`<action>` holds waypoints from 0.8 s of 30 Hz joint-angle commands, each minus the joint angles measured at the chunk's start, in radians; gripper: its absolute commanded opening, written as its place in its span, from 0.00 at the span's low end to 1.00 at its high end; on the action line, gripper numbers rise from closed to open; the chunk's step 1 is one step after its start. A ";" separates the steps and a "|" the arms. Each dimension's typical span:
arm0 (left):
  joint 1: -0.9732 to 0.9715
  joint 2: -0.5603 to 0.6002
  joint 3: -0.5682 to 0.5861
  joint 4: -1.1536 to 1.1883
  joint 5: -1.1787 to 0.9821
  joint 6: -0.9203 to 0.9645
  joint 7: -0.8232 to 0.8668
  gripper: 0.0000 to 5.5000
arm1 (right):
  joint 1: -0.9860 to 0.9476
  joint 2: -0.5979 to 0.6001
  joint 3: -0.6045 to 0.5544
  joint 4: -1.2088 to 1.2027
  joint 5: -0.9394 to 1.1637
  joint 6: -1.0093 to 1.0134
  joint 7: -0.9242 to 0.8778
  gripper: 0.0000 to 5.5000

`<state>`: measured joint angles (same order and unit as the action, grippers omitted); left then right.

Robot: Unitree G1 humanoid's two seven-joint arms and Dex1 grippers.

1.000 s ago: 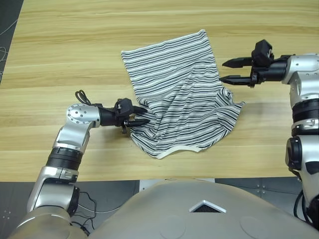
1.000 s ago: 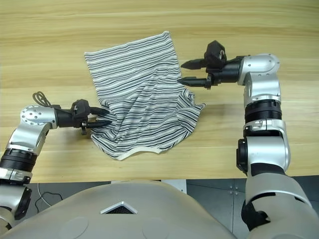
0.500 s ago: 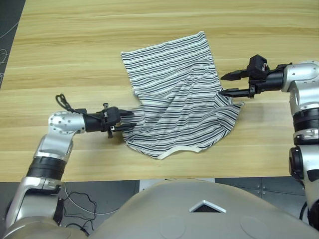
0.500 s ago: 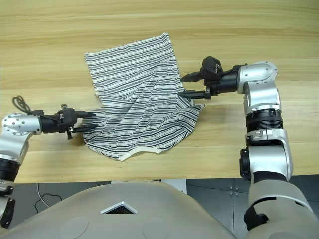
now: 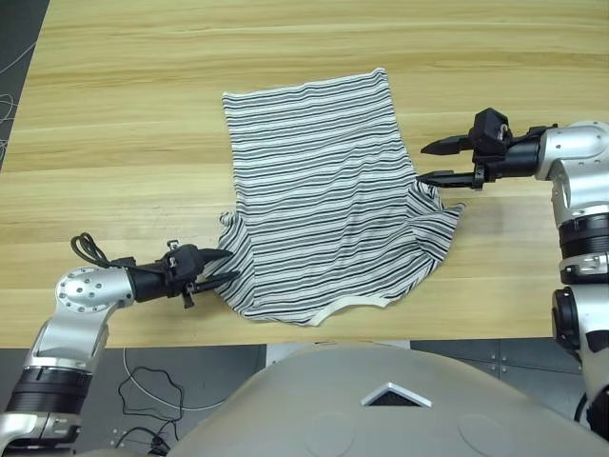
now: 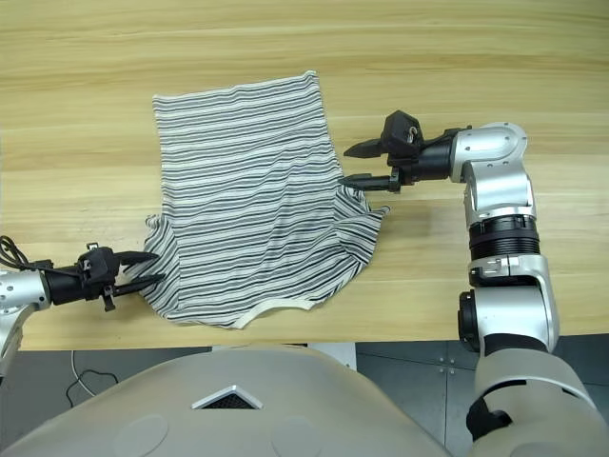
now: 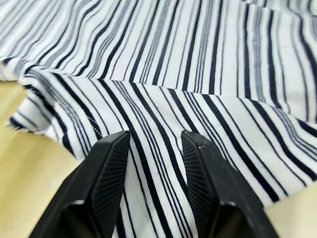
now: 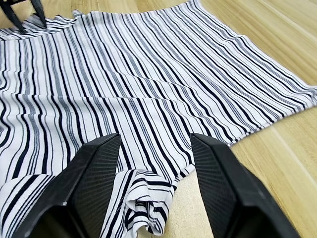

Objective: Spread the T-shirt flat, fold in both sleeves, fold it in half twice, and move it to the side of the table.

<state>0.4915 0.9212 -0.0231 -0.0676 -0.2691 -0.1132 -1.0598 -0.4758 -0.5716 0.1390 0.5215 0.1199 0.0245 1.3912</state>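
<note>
Two claws, both spread. Your left gripper (image 5: 222, 266) sits low at the near-left corner of the T-shirt (image 5: 319, 181), fingers parted. In the left wrist view striped cloth lies under and between the pads (image 7: 111, 168). Your right gripper (image 5: 424, 163) is just off the shirt's right edge, tips pointing at it and set wide apart, with the bunched sleeve (image 5: 436, 205) right below the lower finger. The shirt lies mid-table (image 5: 133, 114), mostly flat. Its far edge is straight, its near-right part is wrinkled, and its near edge is close to the table's front.
</note>
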 commanded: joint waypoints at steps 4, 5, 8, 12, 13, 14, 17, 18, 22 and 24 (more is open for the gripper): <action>0.087 0.030 0.046 -0.101 0.023 0.053 0.001 0.35 | 0.038 -0.045 0.059 -0.006 -0.054 -0.037 0.016 0.47; 0.082 0.029 0.054 -0.098 0.029 0.053 0.005 0.35 | 0.051 -0.052 0.075 -0.015 -0.061 -0.043 0.027 0.47; 0.038 0.014 0.089 -0.107 0.006 0.060 0.016 0.35 | 0.082 -0.066 0.126 -0.019 -0.108 -0.083 0.028 0.47; -0.024 0.015 0.154 -0.131 -0.053 0.088 0.002 0.35 | 0.082 -0.081 0.157 0.001 -0.160 -0.129 0.005 0.47; -0.049 0.019 0.171 -0.133 -0.067 0.098 0.001 0.35 | 0.078 -0.087 0.163 0.012 -0.175 -0.142 -0.004 0.47; -0.072 0.023 0.185 -0.135 -0.074 0.104 0.000 0.35 | 0.070 -0.093 0.168 0.027 -0.192 -0.158 -0.018 0.47; -0.112 0.027 0.207 -0.144 -0.086 0.121 -0.005 0.35 | 0.048 -0.108 0.180 0.076 -0.241 -0.206 -0.060 0.47; -0.121 0.024 0.210 -0.148 -0.090 0.127 -0.008 0.35 | 0.039 -0.112 0.182 0.095 -0.253 -0.221 -0.078 0.47; -0.156 -0.011 0.152 -0.158 -0.063 0.135 -0.002 0.35 | -0.025 -0.056 0.168 0.207 -0.283 -0.312 -0.229 0.47; -0.174 -0.023 0.117 -0.148 -0.031 0.128 0.005 0.35 | -0.058 -0.009 0.160 0.256 -0.279 -0.338 -0.295 0.47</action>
<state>0.3390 0.9089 0.1238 -0.2175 -0.3340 0.0163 -1.0587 -0.5066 -0.6290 0.2931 0.7296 -0.1347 -0.2955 1.1497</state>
